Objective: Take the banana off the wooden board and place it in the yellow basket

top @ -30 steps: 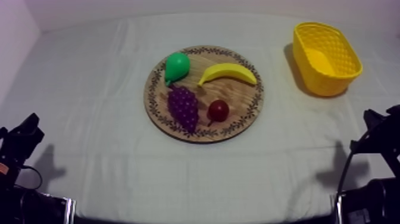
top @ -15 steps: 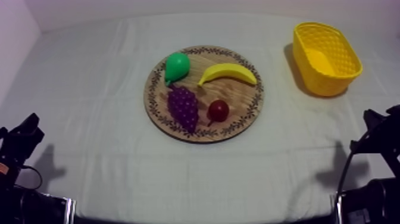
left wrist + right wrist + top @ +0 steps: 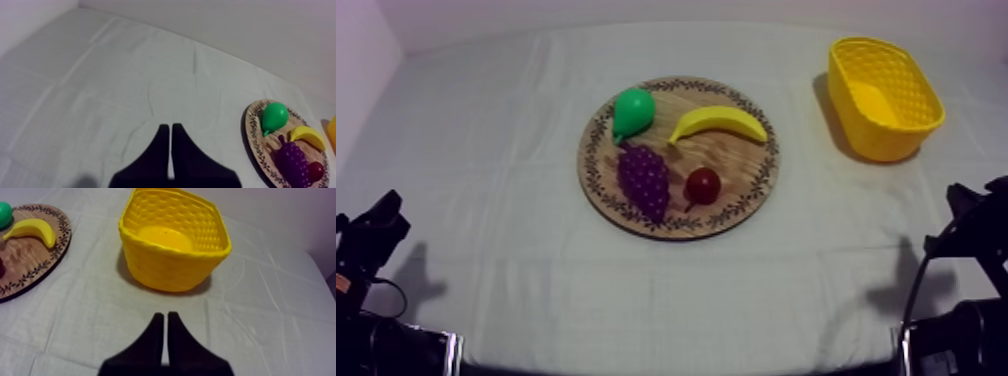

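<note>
One each: banana (image 3: 718, 122), pear (image 3: 633, 110), grapes (image 3: 643, 178), small red fruit (image 3: 703, 185), board (image 3: 738, 163), yellow basket (image 3: 881, 137).

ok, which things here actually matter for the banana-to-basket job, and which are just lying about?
Part of the job:
- banana, lying on the board
- wooden board
- yellow basket, at the table's right side

Just lying about:
- pear
- bunch of grapes
- small red fruit
All three share the board with the banana.
</note>
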Controlling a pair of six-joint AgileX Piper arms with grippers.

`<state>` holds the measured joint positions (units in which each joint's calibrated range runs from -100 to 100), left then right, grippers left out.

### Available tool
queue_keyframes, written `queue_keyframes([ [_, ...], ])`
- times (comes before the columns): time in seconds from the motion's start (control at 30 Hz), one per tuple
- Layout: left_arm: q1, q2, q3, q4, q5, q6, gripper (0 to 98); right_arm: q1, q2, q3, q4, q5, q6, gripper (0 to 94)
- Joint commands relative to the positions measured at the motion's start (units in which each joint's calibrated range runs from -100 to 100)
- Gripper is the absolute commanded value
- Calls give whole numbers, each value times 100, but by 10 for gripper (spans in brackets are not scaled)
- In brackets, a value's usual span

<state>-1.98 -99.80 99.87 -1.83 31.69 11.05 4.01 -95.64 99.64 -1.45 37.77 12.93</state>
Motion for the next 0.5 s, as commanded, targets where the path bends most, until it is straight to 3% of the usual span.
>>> queue_keyframes([
  [0.0,-1,-3,2,0,0,1,1,-3,-4,3,0,-3,0,7],
  [0.3,-1,-3,2,0,0,1,1,-24,-4,-12,9,136,-238,7],
  [0.47,-1,-3,2,0,0,1,1,109,-2,-8,-101,12,-12,6],
])
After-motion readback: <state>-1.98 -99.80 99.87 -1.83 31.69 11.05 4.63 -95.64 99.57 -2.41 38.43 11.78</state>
